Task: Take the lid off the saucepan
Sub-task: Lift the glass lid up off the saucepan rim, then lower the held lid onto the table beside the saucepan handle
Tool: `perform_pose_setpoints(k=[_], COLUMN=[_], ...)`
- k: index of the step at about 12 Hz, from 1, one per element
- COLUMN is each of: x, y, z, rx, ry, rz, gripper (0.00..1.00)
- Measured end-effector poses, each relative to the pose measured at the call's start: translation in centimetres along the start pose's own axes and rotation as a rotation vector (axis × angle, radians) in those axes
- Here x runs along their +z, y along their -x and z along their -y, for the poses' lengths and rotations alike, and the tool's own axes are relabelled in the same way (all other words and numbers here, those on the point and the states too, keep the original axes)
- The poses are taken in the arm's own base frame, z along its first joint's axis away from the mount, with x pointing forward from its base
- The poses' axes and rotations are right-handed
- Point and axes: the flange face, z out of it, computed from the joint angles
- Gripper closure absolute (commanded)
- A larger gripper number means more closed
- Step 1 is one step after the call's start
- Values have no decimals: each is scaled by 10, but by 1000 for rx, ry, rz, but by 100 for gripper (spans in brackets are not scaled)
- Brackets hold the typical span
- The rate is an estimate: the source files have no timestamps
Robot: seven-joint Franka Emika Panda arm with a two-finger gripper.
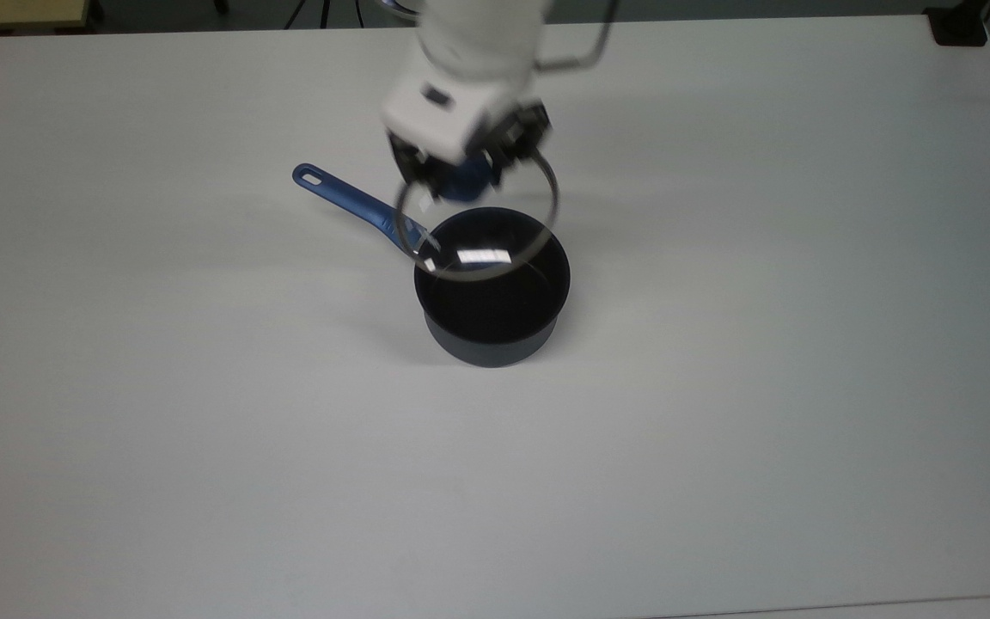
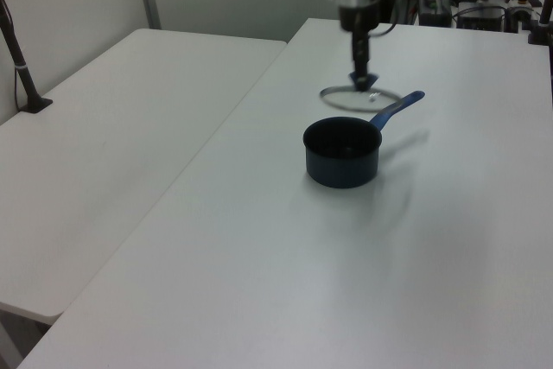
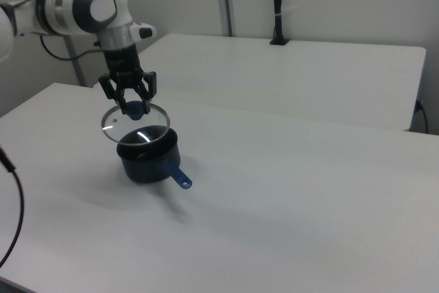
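Step in hand: carrying the lid clear. We judge it best done level and steady, then lowered flat onto bare bench [image 1: 761, 387], since glass gripped by one knob may swing.

Saucepan [image 1: 492, 297]: below the end effector, open, upright, handle running toward the top view's left.

Lid [image 1: 478, 225]: hanging beneath the end effector, lifted clear of the pan.

End effector [image 1: 461, 172]: pointing straight down, fingers clamped on the blue knob.
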Motion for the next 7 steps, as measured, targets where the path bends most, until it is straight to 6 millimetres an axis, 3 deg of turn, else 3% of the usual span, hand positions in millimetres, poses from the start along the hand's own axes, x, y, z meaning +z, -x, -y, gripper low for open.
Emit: perform_pose_setpoints(k=[1,3,5,7], x=[-9,-3,23,53], y=[26,68,100,120], z=[-12,-21,-18,-13], rx=[-32,-80,-114,-134], ry=[-12,-6,7,9], rz=[19,64,135,190], gripper=[62,62,62,62])
